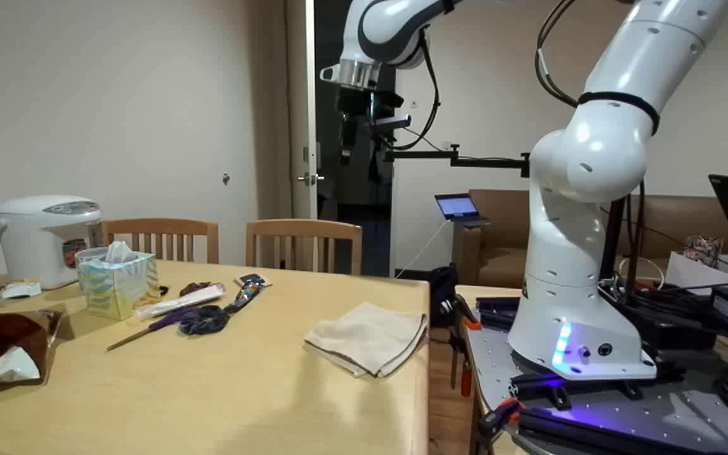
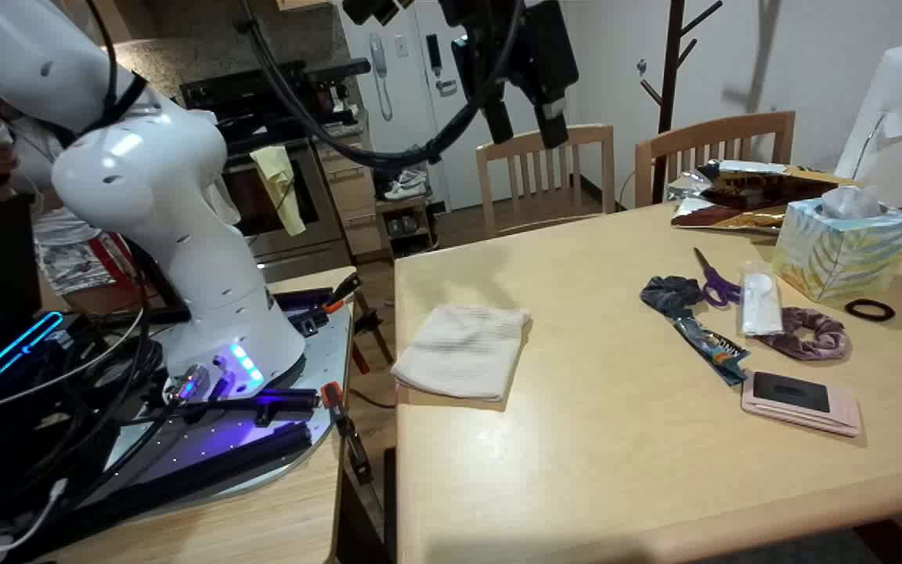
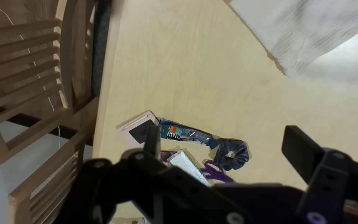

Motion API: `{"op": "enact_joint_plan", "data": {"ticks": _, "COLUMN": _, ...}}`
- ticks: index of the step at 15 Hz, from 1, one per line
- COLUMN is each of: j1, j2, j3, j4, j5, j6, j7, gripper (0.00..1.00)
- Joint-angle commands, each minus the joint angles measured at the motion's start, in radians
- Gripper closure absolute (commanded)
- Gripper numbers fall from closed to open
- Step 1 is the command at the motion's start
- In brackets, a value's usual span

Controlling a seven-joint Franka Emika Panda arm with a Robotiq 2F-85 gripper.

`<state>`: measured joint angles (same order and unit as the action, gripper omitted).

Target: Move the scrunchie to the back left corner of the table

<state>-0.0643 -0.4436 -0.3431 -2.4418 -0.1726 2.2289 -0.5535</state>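
“Two fingers [image 3: 303, 155], parted wide, with nothing gripped: that's how the black two-fingered gripper [image 2: 527, 139] hangs, high above the pale tan wooden table [image 2: 600, 462].”

“And the thing to be moved?”

“The dark navy, bunched-fabric scrunchie [image 2: 669, 295] lies on the tabletop, lower than the gripper and further from the arm's white base [image 1: 582, 328]. Both exterior views put the gripper short of it, nearer the folded beige cloth [image 2: 463, 352].”

“Yet the wrist view shows it between the fingertips.”

“Lined up in that view only; there's plenty of air underneath. I'd judge the reach must go outward as well as down, with little needed sideways.”

“Has it a long axis to match?”

“Hardly; it's a round ring, so its neighbours decide. In the wrist view the long, shiny blue KIND bar wrapper [image 3: 186, 134] runs up to its left edge, seemingly touching, and the purple-handled scissors [image 3: 223, 176] sit against or just beside its lower left.”

“So the finger at the left of that view has the crowded landing.”

“Yes. I'd turn the wrist or come down narrower, lest either get pinched too.”

“And the mauve, ring-shaped fabric scrunchie [image 2: 815, 333]?”

“The sentence gives no colour, but I'd read it as the dark one.”
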Motion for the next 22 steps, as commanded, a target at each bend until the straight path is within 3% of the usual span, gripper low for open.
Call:
{"op": "enact_joint_plan", "data": {"ticks": 1, "j1": -0.021, "j2": 0.003, "j3": 0.020, "j4": 0.001, "j5": 0.012, "j6": -0.001, "j7": -0.009, "gripper": 0.00}}
{"op": "enact_joint_plan", "data": {"ticks": 18, "j1": -0.020, "j2": 0.006, "j3": 0.018, "j4": 0.000, "j5": 0.014, "j6": 0.001, "j7": -0.014, "gripper": 0.00}}
{"op": "enact_joint_plan", "data": {"ticks": 22, "j1": 0.023, "j2": 0.000, "j3": -0.016, "j4": -0.015, "j5": 0.073, "j6": 0.073, "j7": -0.134, "gripper": 0.00}}
